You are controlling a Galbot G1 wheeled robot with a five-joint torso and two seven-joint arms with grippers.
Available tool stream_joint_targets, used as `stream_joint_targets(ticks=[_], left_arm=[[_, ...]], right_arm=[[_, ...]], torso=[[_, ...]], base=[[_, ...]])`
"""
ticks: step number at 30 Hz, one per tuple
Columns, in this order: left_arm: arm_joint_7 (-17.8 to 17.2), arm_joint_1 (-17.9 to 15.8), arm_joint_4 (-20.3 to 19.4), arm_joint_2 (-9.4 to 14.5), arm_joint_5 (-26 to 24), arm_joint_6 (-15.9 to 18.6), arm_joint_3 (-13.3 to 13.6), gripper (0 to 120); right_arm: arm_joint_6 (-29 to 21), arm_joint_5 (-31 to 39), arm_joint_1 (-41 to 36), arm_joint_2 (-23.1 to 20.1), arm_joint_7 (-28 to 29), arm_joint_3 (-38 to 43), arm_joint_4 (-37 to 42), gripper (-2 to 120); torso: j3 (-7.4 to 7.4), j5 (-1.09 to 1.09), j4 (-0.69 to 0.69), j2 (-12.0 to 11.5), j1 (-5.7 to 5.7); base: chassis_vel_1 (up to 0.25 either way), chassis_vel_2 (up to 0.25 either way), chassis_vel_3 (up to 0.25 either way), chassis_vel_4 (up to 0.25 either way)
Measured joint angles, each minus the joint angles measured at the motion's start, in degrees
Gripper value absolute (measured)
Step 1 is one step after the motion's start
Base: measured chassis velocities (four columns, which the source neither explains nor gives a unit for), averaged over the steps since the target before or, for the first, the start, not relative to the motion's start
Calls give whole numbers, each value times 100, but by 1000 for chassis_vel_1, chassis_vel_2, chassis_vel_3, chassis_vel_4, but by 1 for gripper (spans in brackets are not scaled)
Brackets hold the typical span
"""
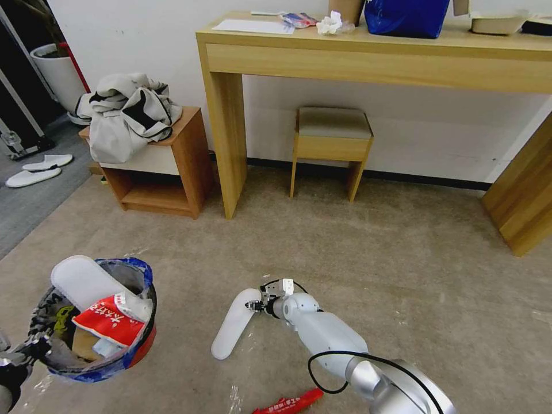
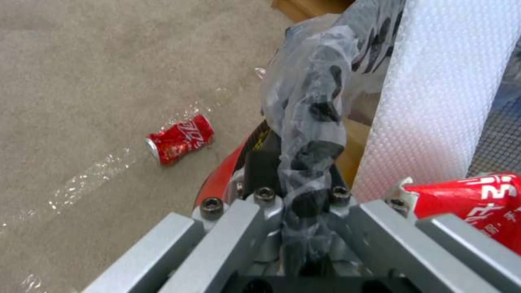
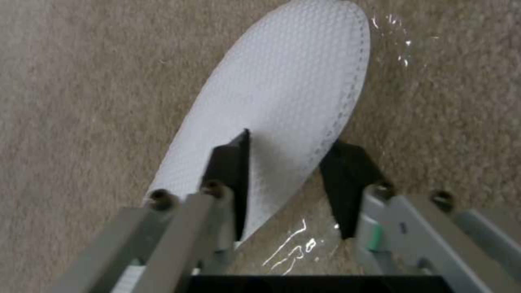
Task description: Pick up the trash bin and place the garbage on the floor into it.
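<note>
Your right hand (image 3: 282, 187), fingers partly closed astride the white slipper (image 3: 282, 106) lying flat on the floor (image 1: 356, 247), should pinch its thin, light, floppy edge, while your left hand (image 2: 304, 203) grips the trash bin (image 1: 98, 322) by its rim.

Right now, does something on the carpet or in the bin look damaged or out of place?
Yes. A red can lies on its side on the carpet, dented and crumpled. A white slipper sticks up out of the trash bin, too long to fit inside. Another slipper lies flat by the right end effector.
</note>
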Motion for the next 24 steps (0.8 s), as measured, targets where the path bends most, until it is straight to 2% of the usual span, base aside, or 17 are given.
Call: stream_joint_targets(ticks=[1,2,5,7,9,24], left_arm=[[0,0,0,0,0,0,0,0],[1,5,-10,-2,1,0,0,0],[1,5,-14,-3,1,0,1,0],[2,5,-17,-11,6,-1,10,0],[3,5,-17,-13,9,-1,14,0],[7,2,16,2,24,-1,24,0]], right_arm=[[0,0,0,0,0,0,0,29],[9,-25,-7,0,-1,0,-9,19],[13,-35,-10,0,-2,1,-16,16],[53,-99,-17,0,-16,1,-48,3],[59,-108,-19,0,-19,1,-56,0],[113,-102,-75,0,-66,4,53,0]], torso=[[0,0,0,0,0],[0,0,0,0,0],[0,0,0,0,0],[0,0,0,0,0],[0,0,0,0,0],[0,-1,0,0,0]], base=[[0,0,0,0],[0,0,0,0],[0,0,0,0],[0,0,0,0],[0,0,0,0],[0,0,0,0]])
